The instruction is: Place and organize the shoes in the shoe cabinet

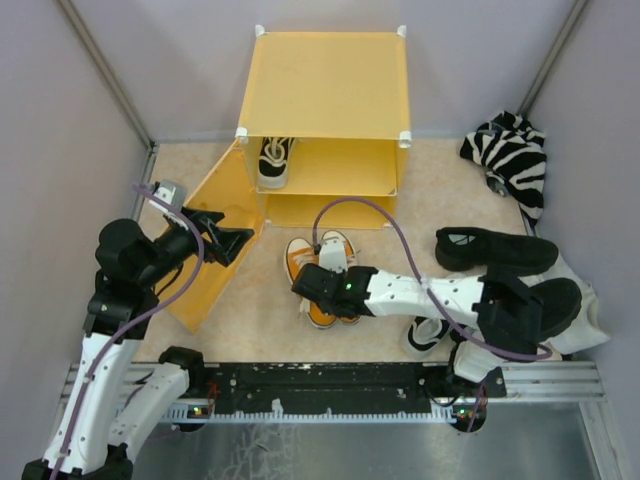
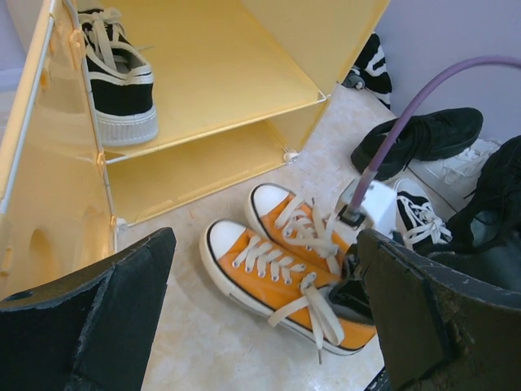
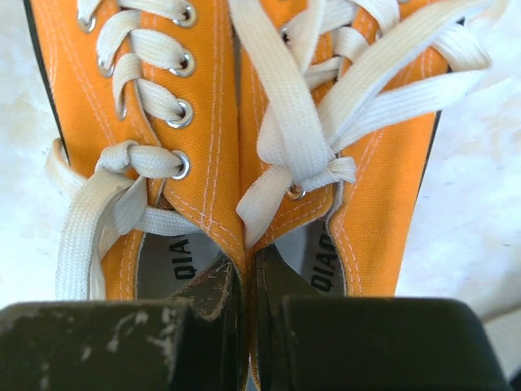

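Observation:
The yellow-orange shoe cabinet [image 1: 325,85] stands at the back with its door [image 1: 215,240] swung open to the left. One black-and-white sneaker [image 1: 274,160] sits on its upper shelf, and it also shows in the left wrist view [image 2: 122,81]. The orange pair [image 1: 322,262] lies side by side on the floor in front of the cabinet. My right gripper [image 1: 318,288] is shut on the pair's touching inner walls, one finger inside each orange shoe [image 3: 146,81]. My left gripper [image 1: 235,240] is open and empty beside the door. The second black-and-white sneaker [image 1: 428,335] lies under my right arm.
A zebra-striped cloth [image 1: 510,155] lies at the back right. Two all-black shoes [image 1: 495,250] rest on a white cloth [image 1: 585,325] at the right. The open door does not stand between my left gripper and the orange shoes.

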Robot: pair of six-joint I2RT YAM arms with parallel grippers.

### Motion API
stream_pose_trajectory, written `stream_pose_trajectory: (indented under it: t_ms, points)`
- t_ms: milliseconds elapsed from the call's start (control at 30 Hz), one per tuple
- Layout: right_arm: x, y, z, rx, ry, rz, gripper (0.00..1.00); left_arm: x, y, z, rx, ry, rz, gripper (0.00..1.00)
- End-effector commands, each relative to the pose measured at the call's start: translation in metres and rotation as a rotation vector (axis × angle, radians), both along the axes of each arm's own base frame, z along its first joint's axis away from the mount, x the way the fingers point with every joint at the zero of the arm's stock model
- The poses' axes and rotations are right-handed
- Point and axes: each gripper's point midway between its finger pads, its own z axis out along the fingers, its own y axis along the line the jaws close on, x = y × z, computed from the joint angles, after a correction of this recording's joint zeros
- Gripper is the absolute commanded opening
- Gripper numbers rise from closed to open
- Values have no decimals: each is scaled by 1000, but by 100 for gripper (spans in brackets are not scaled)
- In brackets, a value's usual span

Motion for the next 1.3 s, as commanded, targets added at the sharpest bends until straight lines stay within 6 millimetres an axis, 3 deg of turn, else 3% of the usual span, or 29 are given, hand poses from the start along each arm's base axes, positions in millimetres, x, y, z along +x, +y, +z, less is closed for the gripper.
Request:
stream_pose_trajectory:
  t_ms: [0, 267, 767, 900, 1067, 1267]
  points:
    - [40, 14, 136, 195, -293, -41, 0, -2, 1, 5, 7, -23, 4, 99]
    - [67, 12, 199, 276, -375, -25, 0, -5, 2, 9, 4, -36, 1, 99]
    - [176, -19, 273, 334, -554, -97, 0, -2, 2, 6, 15, -29, 6, 99]
    - [207, -26, 281, 314, -588, -118, 0, -1, 2, 7, 15, -27, 6, 99]
    - [243, -30, 276, 291, -634, -131, 0, 0, 2, 5, 18, -26, 8, 99]
    - [267, -36, 284, 284, -709, -147, 0, 2, 2, 3, 23, -22, 11, 99]
